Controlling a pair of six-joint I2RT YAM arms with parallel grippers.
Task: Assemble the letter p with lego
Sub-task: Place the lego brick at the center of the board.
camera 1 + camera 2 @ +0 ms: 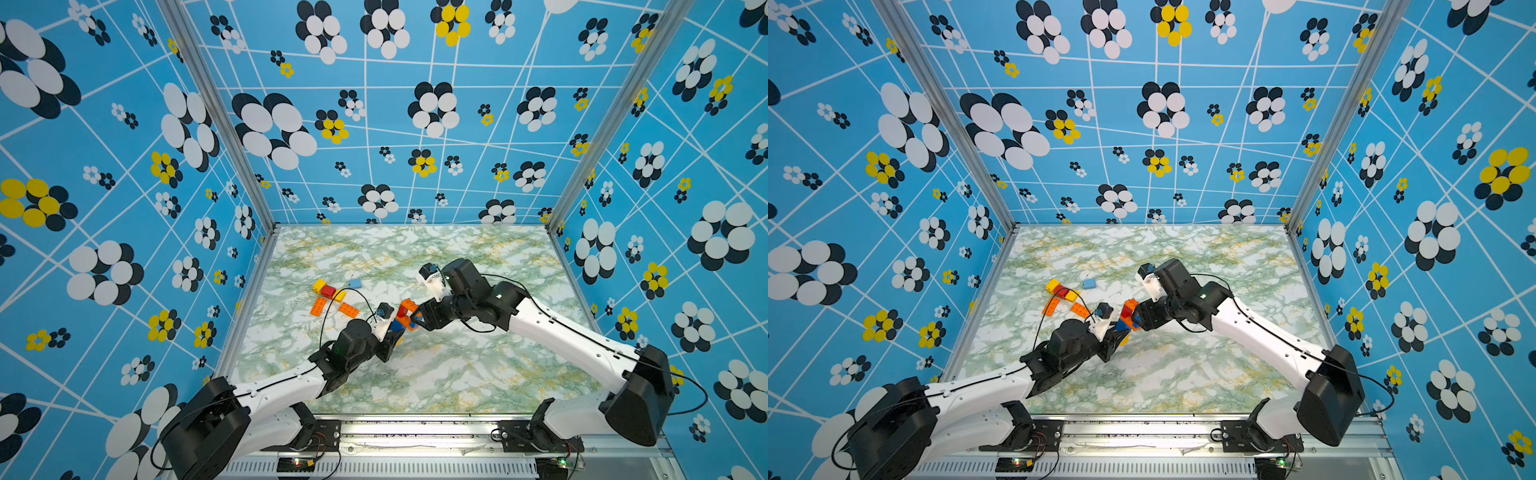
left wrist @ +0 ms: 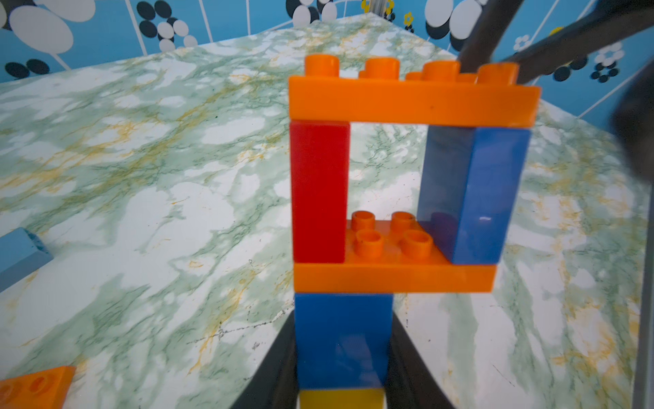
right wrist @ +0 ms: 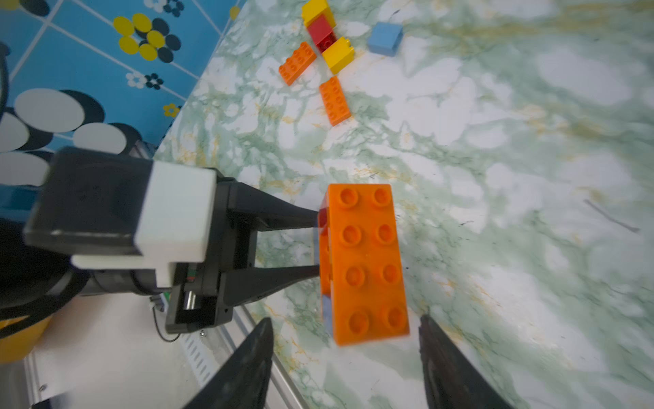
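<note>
A lego build (image 1: 405, 318) (image 1: 1128, 316) stands off the table between both arms: an orange top plate (image 2: 410, 102) (image 3: 366, 262), red (image 2: 318, 191) and blue (image 2: 495, 194) uprights, an orange lower plate (image 2: 393, 278), then a blue stem brick (image 2: 341, 336) with yellow under it. My left gripper (image 1: 395, 332) (image 2: 342, 313) (image 3: 315, 244) is shut on the blue stem. My right gripper (image 1: 415, 322) (image 3: 346, 318) is open, its fingers (image 2: 477, 39) spread on either side of the top plate's end, not touching it.
Loose bricks lie on the marble table (image 1: 478, 365) toward the back left: two orange plates (image 1: 319, 306) (image 1: 348, 309), two yellow bricks (image 1: 319, 285) (image 1: 338, 296) around a red one (image 1: 328, 291), and a pale blue brick (image 1: 355, 284). Patterned walls enclose three sides.
</note>
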